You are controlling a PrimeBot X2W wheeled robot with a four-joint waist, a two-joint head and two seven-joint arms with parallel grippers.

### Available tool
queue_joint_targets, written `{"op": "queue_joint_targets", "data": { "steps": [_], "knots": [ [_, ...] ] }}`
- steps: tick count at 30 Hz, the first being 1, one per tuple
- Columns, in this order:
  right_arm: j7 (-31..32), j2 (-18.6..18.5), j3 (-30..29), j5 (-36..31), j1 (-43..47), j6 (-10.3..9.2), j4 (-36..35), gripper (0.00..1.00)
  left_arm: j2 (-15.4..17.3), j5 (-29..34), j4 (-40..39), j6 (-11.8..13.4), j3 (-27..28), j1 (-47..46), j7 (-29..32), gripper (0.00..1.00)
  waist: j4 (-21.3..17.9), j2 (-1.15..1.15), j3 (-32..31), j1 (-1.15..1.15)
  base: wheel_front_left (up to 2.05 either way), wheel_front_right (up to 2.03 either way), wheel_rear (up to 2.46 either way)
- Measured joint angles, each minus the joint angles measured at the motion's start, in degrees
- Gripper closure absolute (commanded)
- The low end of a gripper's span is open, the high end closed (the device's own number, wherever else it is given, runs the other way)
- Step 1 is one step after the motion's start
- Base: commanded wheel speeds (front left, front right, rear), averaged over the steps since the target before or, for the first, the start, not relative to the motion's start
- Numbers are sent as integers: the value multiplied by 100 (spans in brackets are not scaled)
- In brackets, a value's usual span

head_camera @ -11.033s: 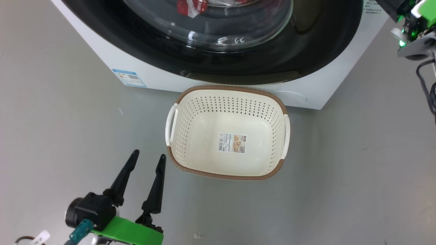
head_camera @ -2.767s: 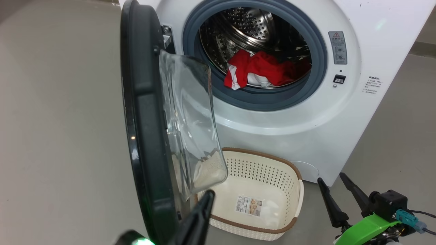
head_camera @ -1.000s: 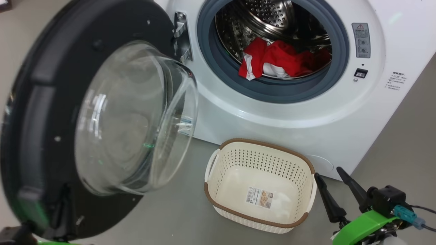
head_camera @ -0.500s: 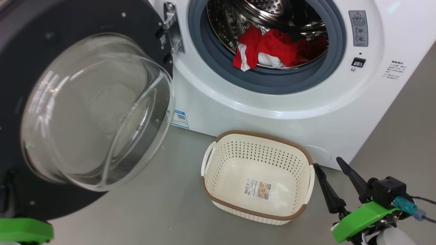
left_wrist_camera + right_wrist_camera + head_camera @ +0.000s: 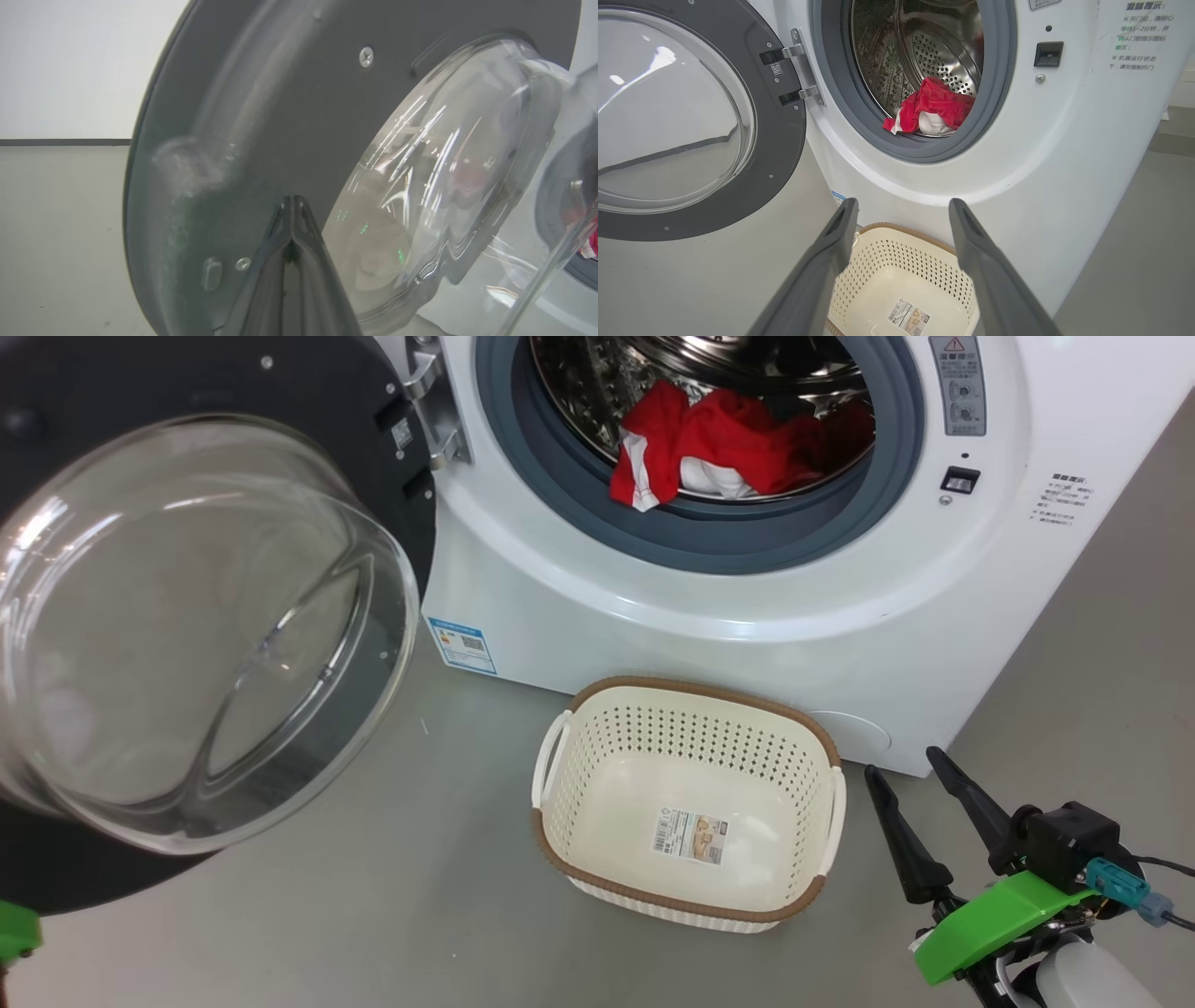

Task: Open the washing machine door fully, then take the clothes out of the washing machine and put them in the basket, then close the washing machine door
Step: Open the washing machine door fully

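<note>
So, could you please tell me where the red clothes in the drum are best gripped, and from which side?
Grip the raised red fold at the front of the clothes, which lie heaped just behind the gasket. Come straight in through the open mouth from the front; the door hangs at the left, so that path looks clear.

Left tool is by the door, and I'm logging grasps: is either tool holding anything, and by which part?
Nothing is held. The left tool is shut empty, tip by the washing machine door; the right tool is open and empty.
</note>
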Motion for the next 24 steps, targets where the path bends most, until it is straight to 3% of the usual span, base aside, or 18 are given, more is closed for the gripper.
{"op": "queue_joint_targets", "data": {
  "steps": [11, 24],
  "knots": [
    [0, 5, -15, -16, 1, 0, 0, 0, -83, 431, 323, -332, 466, -201, 0, 100, -60, 0, -50, 0, 0, 0, 0],
    [0, 51, -15, -14, 51, 0, -1, 0, -556, 639, -148, -524, 534, 164, -3, 100, 18, 0, -341, 0, 0, 0, 0]
  ]
}}
